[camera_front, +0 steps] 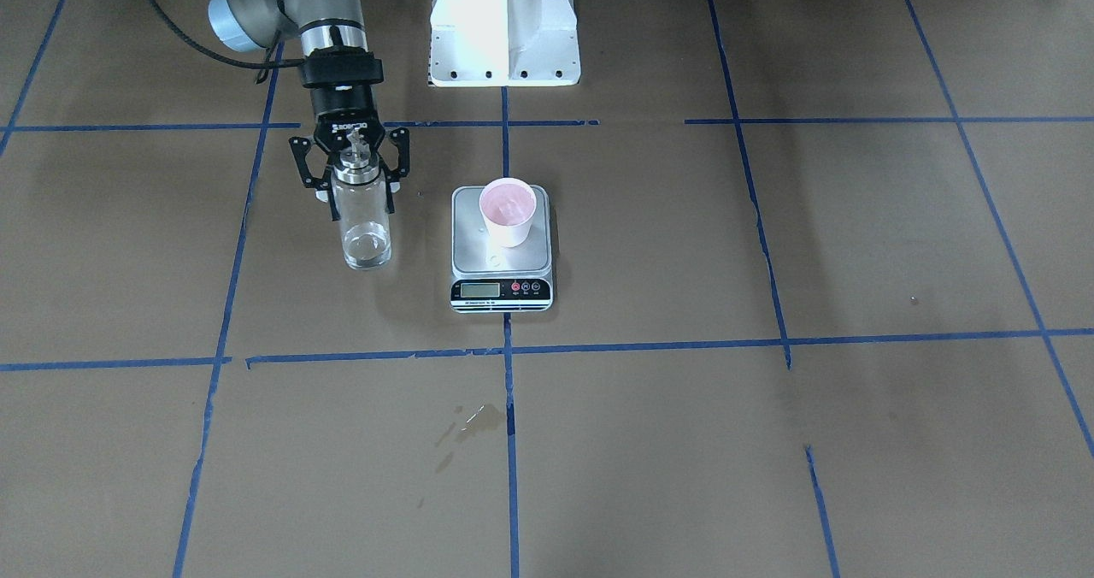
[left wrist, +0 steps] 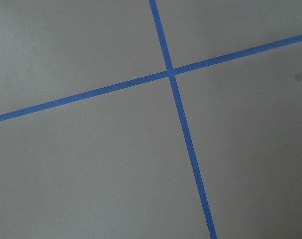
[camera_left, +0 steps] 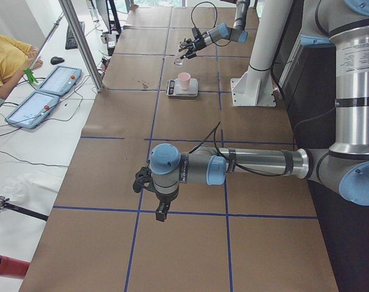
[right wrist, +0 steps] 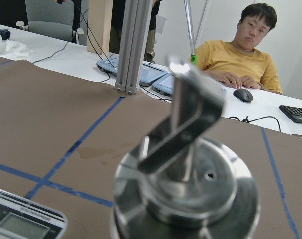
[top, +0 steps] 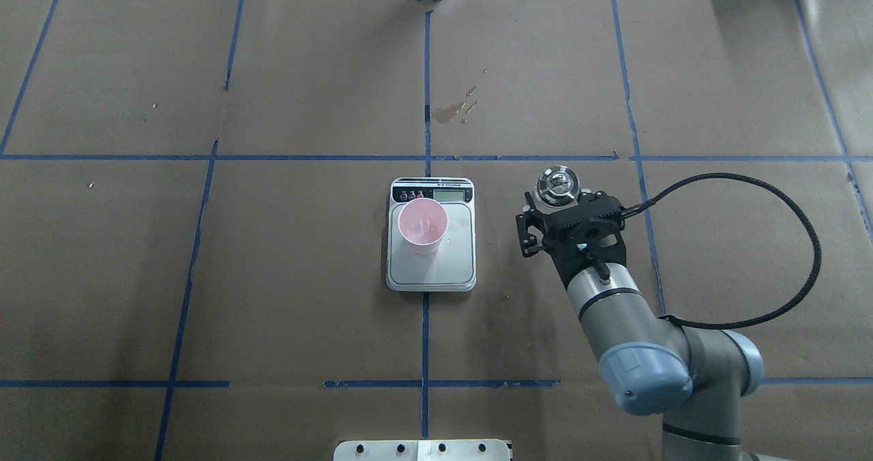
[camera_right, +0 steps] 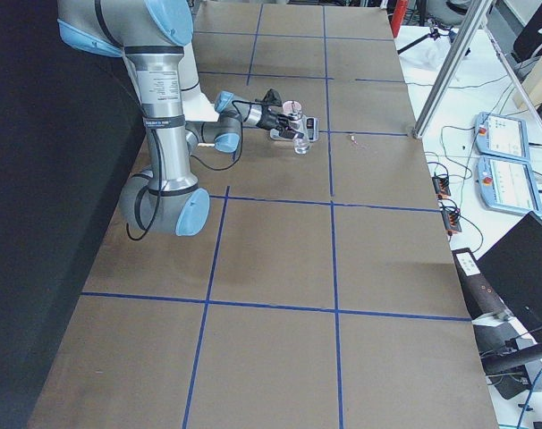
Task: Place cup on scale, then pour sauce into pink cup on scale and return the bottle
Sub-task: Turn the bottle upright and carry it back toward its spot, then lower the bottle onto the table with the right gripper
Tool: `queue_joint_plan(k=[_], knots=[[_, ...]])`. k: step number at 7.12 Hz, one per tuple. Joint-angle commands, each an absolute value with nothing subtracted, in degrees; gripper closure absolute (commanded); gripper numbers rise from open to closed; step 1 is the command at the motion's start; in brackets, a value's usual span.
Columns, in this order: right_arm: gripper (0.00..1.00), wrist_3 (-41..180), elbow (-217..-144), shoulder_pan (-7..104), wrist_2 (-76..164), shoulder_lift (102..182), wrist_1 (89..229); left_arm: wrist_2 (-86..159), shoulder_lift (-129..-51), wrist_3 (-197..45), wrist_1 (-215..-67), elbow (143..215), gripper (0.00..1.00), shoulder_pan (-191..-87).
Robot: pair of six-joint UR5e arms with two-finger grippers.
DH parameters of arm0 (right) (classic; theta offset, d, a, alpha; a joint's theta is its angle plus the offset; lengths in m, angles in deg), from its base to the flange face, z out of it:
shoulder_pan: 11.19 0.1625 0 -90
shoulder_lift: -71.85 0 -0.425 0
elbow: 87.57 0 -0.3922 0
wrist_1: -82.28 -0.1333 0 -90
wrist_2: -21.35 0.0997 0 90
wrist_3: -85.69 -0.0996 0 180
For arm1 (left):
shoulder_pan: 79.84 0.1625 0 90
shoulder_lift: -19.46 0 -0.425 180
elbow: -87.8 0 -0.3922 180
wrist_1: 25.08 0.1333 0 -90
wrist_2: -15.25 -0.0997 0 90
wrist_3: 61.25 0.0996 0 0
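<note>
Our right gripper (camera_front: 360,186) grips the upright bottle (camera_front: 362,215), right of the cup (top: 423,225) on the scale (top: 431,264); we hold it just below its collar.

Brown paper (top: 307,277) covered the table, crossed by a grid of blue tape (top: 425,58). Along its far edge ran a white desk (camera_left: 26,146) with two tablets (camera_left: 47,91), a keyboard (right wrist: 296,113) and a seated operator (right wrist: 240,57).

Clear glass bottle (camera_front: 366,223), shiny metal collar (top: 558,185)
</note>
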State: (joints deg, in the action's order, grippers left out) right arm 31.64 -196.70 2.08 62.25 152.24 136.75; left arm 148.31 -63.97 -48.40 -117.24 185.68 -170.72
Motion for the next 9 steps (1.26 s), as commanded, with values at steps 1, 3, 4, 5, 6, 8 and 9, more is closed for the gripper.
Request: queue_joint_plan(k=[1, 3, 4, 5, 6, 8, 9], knots=[[1.0, 20.2, -200.3, 7.4, 74.8, 160.8, 136.7, 148.3, -63.9, -48.3, -117.3, 185.6, 0.0, -170.7], [1.0, 19.9, -201.1, 10.8, 80.4, 162.8, 137.0, 148.3, -63.9, -48.3, -117.4, 185.6, 0.0, -170.7], [1.0, 19.5, -201.0, 11.0, 82.0, 163.4, 137.2, 148.3, -63.9, -48.3, -117.5, 185.6, 0.0, -170.7], [1.0, 19.0, -200.9, 11.0, 82.3, 163.5, 137.2, 148.3, -63.9, -48.3, -117.5, 185.6, 0.0, -170.7], [1.0, 18.1, -200.7, 11.0, 82.3, 163.6, 137.2, 148.3, -64.0, -48.3, -117.5, 185.6, 0.0, -170.7], [1.0, 17.2, -200.4, 10.9, 82.3, 164.0, 137.2, 148.3, -64.0, -48.3, -117.5, 185.6, 0.0, -170.7], [0.99, 16.9, -200.1, 10.9, 82.3, 164.2, 137.2, 148.3, -64.0, -48.3, -117.5, 185.6, 0.0, -170.7]])
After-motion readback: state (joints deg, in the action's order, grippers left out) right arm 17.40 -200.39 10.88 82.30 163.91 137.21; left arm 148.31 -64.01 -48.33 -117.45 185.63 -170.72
